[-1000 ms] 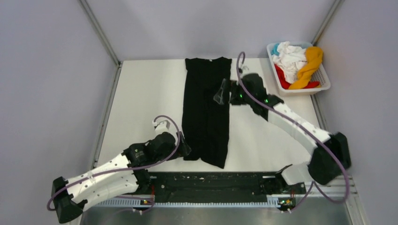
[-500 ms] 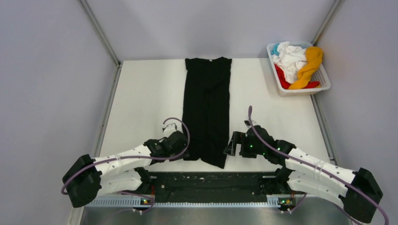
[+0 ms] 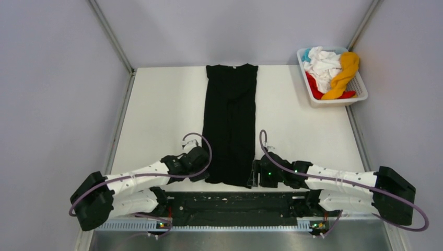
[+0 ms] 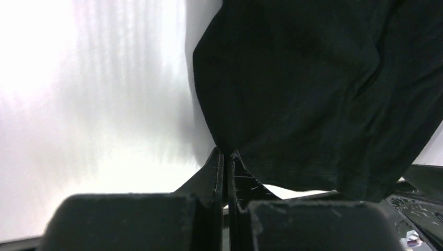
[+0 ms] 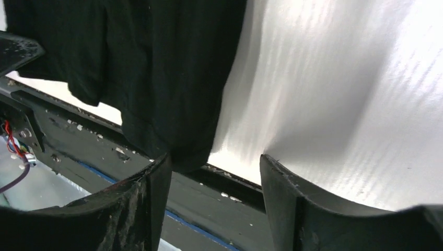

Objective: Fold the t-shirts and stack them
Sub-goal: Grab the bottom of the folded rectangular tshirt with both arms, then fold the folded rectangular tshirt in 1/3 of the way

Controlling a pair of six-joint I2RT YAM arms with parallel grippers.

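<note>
The black t-shirt [image 3: 230,125], folded into a long narrow strip, lies down the middle of the white table [image 3: 156,115]. My left gripper [image 3: 203,175] is at its near left corner. In the left wrist view the jaws are shut [image 4: 224,152], pinching the edge of the black t-shirt [image 4: 303,94]. My right gripper [image 3: 255,175] is at the near right corner. It is open [image 5: 214,158], and the corner of the black t-shirt [image 5: 156,68] hangs against its left finger [image 5: 156,183]. White [image 3: 324,63], orange-yellow [image 3: 344,72], red [image 3: 313,86] and light blue [image 3: 306,53] t-shirts lie crumpled in the basket.
A white slatted basket [image 3: 361,88] stands at the far right corner of the table. A black rail [image 3: 235,203] runs along the near edge under both grippers, and shows in the right wrist view as the black rail [image 5: 209,193]. Grey walls close in the table.
My right arm swung from the far part of the shirt back to its near right corner, jaws narrowing. The left gripper shut on the near left corner, and the hem shifted slightly.
</note>
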